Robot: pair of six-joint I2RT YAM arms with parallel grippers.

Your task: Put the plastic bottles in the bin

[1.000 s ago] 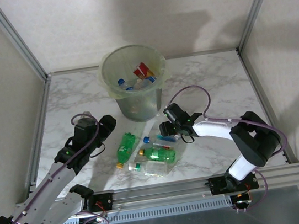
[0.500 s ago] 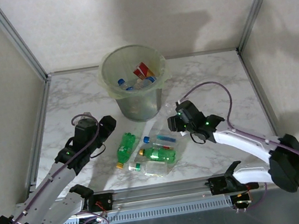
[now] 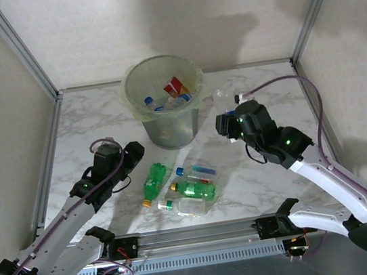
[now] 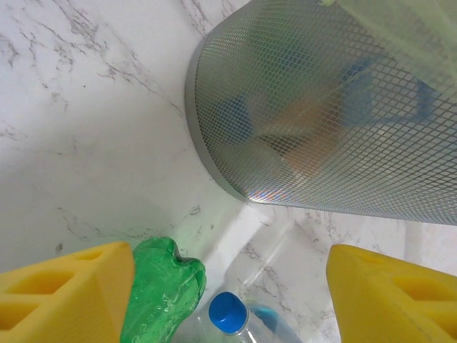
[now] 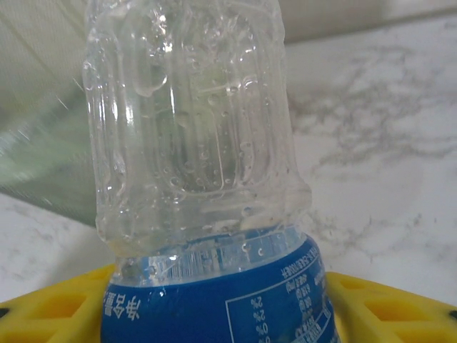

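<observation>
near: we see loose plastic bottles (image 3: 189,190) lying on the table (image 3: 266,91) between the arms | left arm stretched low, left gripper (image 3: 133,157) by the green bottle (image 4: 161,293), pads spread, gripping nothing | right arm reared high, right gripper (image 3: 226,122) pinching a clear blue-labelled bottle (image 5: 193,143) just right of the bin (image 3: 169,131) | far: more bottles (image 3: 175,87) lie inside the bin

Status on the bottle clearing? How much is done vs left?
Done: several bottles lie in the bin. In hand: the right gripper holds a clear blue-labelled bottle raised beside the bin, not yet dropped. Left: four more on the table, including a green bottle and a green-labelled one; the left gripper hangs open over them.
</observation>
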